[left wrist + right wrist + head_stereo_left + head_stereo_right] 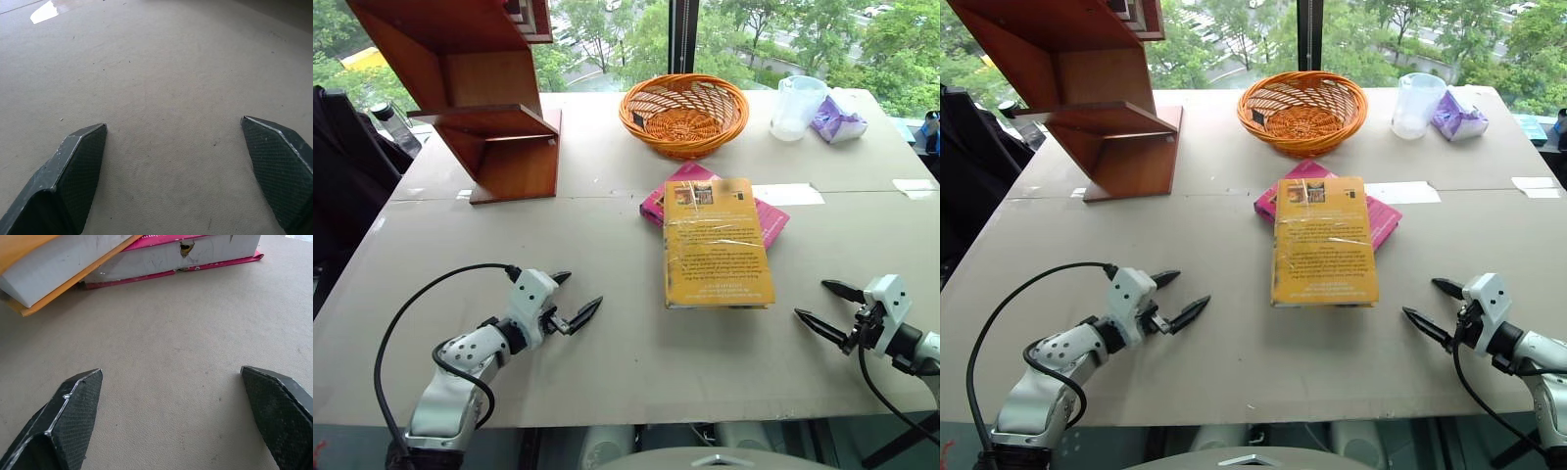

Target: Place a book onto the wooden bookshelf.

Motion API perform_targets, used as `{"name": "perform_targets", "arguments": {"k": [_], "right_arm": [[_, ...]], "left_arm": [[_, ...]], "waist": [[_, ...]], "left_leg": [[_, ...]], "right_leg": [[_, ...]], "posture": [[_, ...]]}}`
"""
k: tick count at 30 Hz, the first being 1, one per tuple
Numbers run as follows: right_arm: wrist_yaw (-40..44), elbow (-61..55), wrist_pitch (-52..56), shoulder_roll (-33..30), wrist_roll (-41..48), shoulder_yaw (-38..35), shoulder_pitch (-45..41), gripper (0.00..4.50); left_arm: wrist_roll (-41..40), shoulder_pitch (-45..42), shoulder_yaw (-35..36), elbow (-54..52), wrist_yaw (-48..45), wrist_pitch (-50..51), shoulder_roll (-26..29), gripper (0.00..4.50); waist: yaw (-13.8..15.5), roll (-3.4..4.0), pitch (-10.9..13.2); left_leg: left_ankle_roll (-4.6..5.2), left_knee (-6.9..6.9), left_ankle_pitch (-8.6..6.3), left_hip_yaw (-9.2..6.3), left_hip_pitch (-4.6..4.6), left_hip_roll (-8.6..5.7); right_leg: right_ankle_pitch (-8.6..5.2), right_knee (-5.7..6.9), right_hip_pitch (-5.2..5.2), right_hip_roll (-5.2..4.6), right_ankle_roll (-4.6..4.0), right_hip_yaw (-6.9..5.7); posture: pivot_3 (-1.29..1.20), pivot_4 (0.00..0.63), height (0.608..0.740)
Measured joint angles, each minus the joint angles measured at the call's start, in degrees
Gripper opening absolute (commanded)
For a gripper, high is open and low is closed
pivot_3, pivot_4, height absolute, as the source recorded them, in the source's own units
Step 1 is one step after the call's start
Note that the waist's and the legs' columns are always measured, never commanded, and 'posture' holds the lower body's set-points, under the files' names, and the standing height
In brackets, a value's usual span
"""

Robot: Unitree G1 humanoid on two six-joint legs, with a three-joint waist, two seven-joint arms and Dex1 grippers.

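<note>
Beige table (607, 323) w/ wooden bookshelf (499, 147), wicker basket (684, 113), plastic cup (797, 108), pink book (766, 217)

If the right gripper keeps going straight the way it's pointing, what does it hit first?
Probably the book: the right gripper, fingers open, aims low across bare table toward its near edge, which rests on the pink book. Depth is uncertain; it might touch the tabletop first.
</note>
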Motion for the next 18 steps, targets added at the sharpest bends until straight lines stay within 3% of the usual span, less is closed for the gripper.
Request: {"name": "perform_targets", "arguments": {"k": [18], "right_arm": [[0.7, 0.0, -0.2, 0.0, 0.3, -1.1, 0.3, 4.50]], "left_arm": [[-2.9, -0.2, 1.2, -0.2, -1.3, 1.5, -0.2, 4.49]], "waist": [[0.0, -0.07, 0.0]], "left_leg": [[0.00, 0.00, 0.00, 0.03, 0.00, 0.00]], "right_leg": [[0.01, 0.00, 0.00, 0.26, 0.00, 0.03]], "posture": [[0.00, 0.150, 0.740]]}}
